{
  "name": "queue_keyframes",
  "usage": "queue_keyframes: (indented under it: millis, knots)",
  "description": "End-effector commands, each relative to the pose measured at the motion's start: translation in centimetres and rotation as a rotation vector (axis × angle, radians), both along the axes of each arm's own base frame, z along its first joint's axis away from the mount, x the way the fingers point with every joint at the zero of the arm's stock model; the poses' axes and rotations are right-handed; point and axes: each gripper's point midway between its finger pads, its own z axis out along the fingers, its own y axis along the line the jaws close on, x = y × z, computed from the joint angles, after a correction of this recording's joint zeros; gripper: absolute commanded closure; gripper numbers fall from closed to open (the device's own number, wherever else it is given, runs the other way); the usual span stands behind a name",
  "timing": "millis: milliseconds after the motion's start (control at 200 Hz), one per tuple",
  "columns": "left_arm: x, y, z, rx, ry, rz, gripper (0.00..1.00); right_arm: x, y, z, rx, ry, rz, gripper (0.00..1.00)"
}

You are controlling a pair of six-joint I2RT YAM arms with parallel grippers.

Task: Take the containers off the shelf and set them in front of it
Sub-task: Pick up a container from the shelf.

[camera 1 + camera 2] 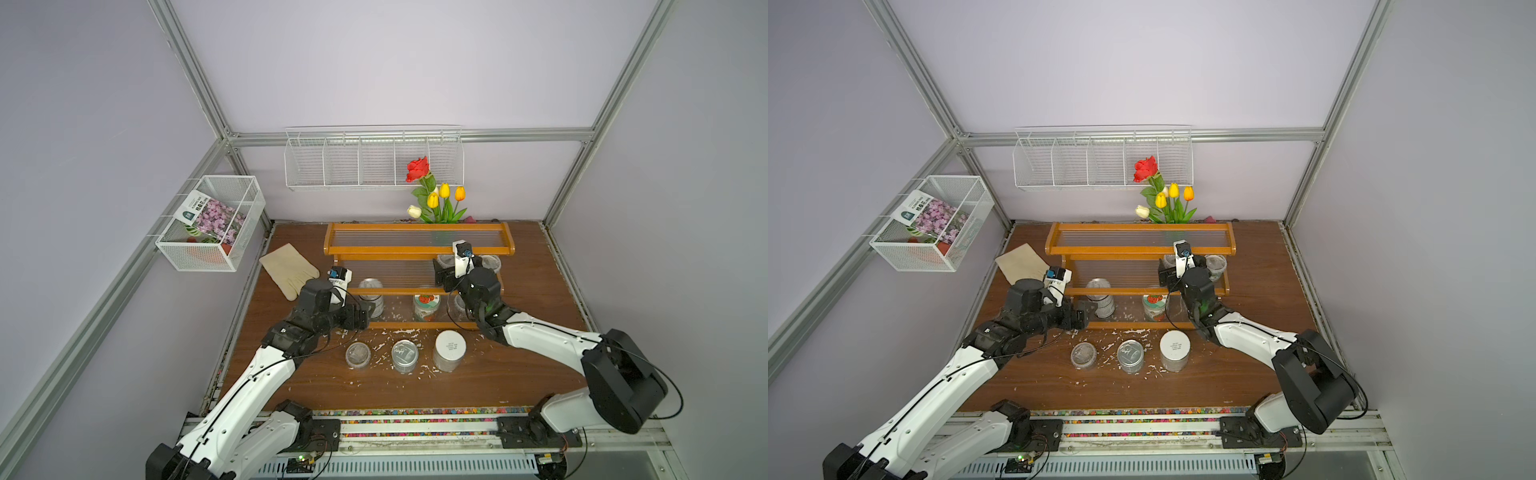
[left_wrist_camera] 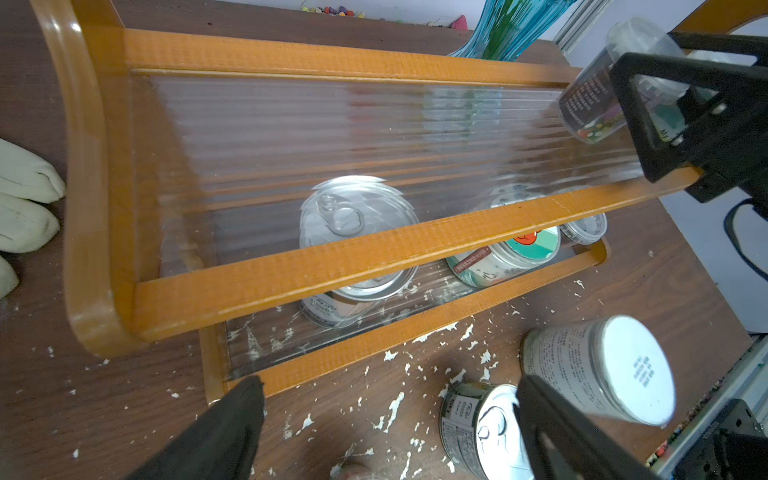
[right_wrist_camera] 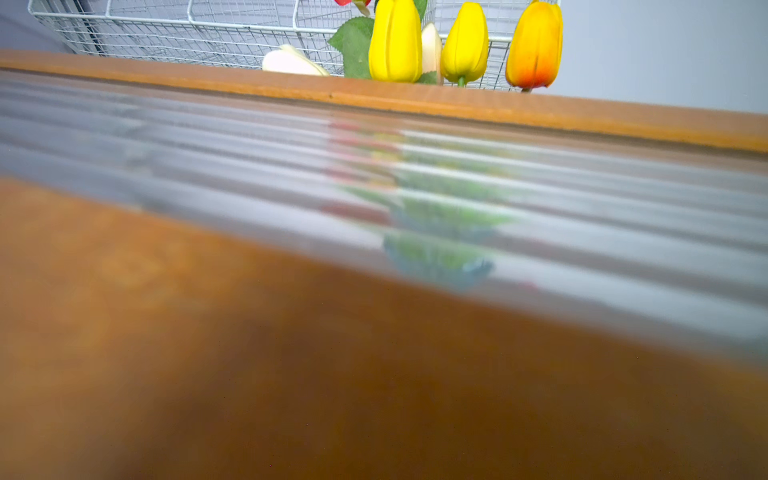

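The orange-brown shelf (image 1: pixel 415 250) stands at the back of the table. On its bottom tier are a silver tin (image 1: pixel 371 296), a red-fruit-lid jar (image 1: pixel 427 306) and a half-hidden clear cup (image 1: pixel 460 306). Two clear cups (image 1: pixel 491 262) are on the middle tier. My right gripper (image 1: pixel 444 272) straddles the left one (image 2: pixel 590 99), fingers (image 2: pixel 665 137) wide on either side. In front of the shelf stand a clear cup (image 1: pixel 357 355), a silver tin (image 1: pixel 405 355) and a white-lidded jar (image 1: pixel 449 349). My left gripper (image 2: pixel 390 432) hangs open and empty by the shelf's front left corner.
A cream glove (image 1: pixel 291 270) lies left of the shelf. A vase of flowers (image 1: pixel 436 199) stands behind it, under a white wire wall rack (image 1: pixel 374 162). A mesh basket (image 1: pixel 212 222) hangs on the left wall. White flakes (image 1: pixel 399 332) litter the table.
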Motion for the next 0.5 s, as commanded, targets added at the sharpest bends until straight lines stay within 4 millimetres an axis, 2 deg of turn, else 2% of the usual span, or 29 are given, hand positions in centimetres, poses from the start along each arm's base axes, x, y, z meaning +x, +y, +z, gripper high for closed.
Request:
queue_keyframes:
  millis: [0, 245, 395, 495]
  knots:
    - [-0.2, 0.0, -0.1, -0.005, -0.013, -0.015, 0.02, 0.9, -0.3, 1.0, 0.002, -0.038, -0.029, 0.08]
    - [-0.1, -0.2, -0.2, -0.011, -0.013, -0.024, 0.02, 1.9, 0.1, 0.1, -0.059, -0.032, -0.033, 0.16]
    - [-0.3, 0.1, -0.5, -0.01, -0.008, -0.02, 0.02, 1.5, -0.2, -0.1, -0.07, -0.031, -0.035, 0.32]
    - [-0.3, 0.1, -0.5, -0.015, -0.006, -0.024, 0.02, 0.9, -0.1, 0.1, -0.069, -0.034, -0.008, 0.37]
